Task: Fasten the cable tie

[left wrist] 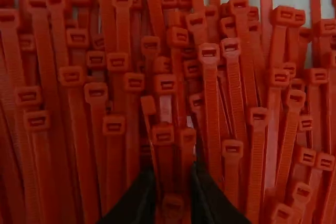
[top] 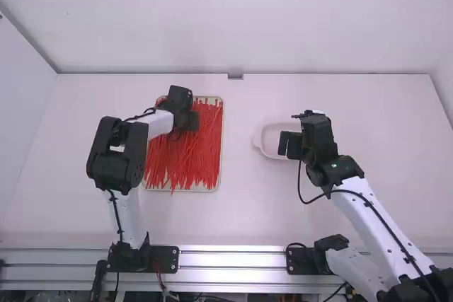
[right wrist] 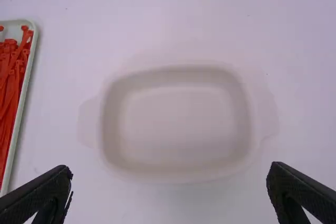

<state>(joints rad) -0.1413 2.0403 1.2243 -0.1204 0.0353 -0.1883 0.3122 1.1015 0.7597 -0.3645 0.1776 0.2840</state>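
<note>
High view, item 1: the left end effector (top: 187, 119) sits low over the far half of a pale tray (top: 221, 167), down among the red cable ties (top: 187, 153) heaped there.

Left wrist view, item 2: I see its two black fingers (left wrist: 134, 203) drawn narrow, with a cable tie (left wrist: 168, 166) running between them. It is not gripped yet, and the heap is so dense that I cannot say whether a second strip lies there too. The ties lie roughly parallel, square heads mostly toward the far side of the tray.

High view, item 3: the right end effector (top: 294, 132) hangs above a white dish (top: 267, 139), on the right half of the white counter (top: 354, 104), well apart from the tray.

Right wrist view, item 4: the dish (right wrist: 178, 74) is rectangular with rounded corners and a small lug at each short end. I see the right end effector (right wrist: 168, 174) spread wide, one finger to either side of the dish and touching nothing. The tray's rim (right wrist: 26, 93) and some tie heads (right wrist: 13, 56) show at the edge.
</note>
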